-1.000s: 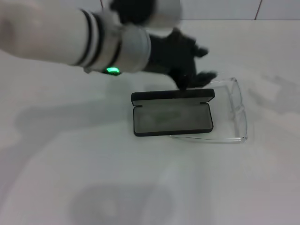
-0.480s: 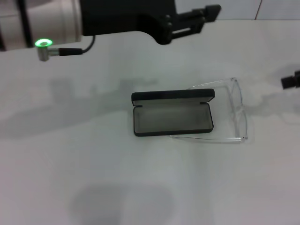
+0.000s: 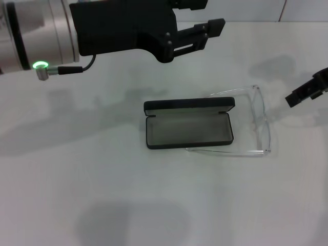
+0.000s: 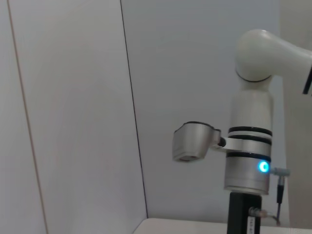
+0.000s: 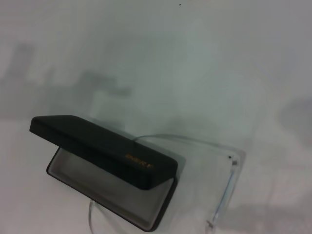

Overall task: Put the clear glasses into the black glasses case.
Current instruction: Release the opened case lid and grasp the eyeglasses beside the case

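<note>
The black glasses case (image 3: 187, 130) lies open at the table's middle, its lid standing along the far edge and its grey lining bare. The clear glasses (image 3: 266, 126) rest unfolded just right of the case, one thin arm running behind the lid and the other along the case's near side. My left gripper (image 3: 204, 16) hovers high above the far side, open and empty. My right gripper (image 3: 301, 96) pokes in at the right edge, beside the glasses and apart from them. The right wrist view shows the case (image 5: 105, 152) with orange lettering and the glasses (image 5: 227, 181).
A white tabletop (image 3: 102, 195) spreads around the case on all sides. A tiled wall (image 3: 287, 10) closes off the far edge. The left wrist view looks at a pale wall and a white arm segment (image 4: 248, 141) with a blue light.
My left arm has lifted away from the case lid and pulled back to the left. My right gripper has come into view from the right edge, toward the glasses.
</note>
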`<state>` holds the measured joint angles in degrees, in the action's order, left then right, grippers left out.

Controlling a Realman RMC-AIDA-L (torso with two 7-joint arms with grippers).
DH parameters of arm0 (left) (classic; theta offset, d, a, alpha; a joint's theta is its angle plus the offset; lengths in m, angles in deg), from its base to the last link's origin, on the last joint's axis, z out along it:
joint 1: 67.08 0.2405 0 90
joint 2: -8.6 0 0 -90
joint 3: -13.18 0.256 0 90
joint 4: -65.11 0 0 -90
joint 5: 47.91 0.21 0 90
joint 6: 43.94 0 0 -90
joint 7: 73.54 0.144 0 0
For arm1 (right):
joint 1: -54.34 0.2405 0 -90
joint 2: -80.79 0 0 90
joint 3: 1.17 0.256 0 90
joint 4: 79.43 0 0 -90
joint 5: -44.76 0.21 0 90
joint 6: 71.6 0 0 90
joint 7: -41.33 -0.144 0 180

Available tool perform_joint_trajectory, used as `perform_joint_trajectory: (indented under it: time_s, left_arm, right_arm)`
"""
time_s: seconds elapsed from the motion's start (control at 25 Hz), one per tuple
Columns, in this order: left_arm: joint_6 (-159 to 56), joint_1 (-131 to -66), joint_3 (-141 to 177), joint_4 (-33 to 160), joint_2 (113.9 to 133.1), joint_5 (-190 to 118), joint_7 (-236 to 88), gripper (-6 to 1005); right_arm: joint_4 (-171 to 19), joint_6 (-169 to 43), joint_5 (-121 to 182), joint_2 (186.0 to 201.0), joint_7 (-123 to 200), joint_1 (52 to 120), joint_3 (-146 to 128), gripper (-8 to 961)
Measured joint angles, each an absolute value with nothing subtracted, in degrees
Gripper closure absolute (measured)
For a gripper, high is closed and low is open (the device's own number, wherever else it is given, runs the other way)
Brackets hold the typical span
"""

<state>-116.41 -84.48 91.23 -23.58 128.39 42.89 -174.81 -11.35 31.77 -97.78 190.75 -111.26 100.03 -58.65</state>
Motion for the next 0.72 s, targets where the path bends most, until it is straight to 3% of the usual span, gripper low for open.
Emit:
perform_joint_trajectory:
  time_s: [0.36, 0.72]
  left_arm:
    - [-117.56, -83.78, 90.99, -21.62, 128.39, 40.49, -171.23, 524]
    - [-119.88, -84.31, 90.95, -20.12, 128.30, 40.36, -170.11, 524]
  right_arm:
    - [-19.54, 28.20, -103.25, 191.57, -113.11, 104.54, -58.67, 251]
    - [-28.32, 23.67, -106.13, 192.24, -114.48, 109.07, -58.83, 325]
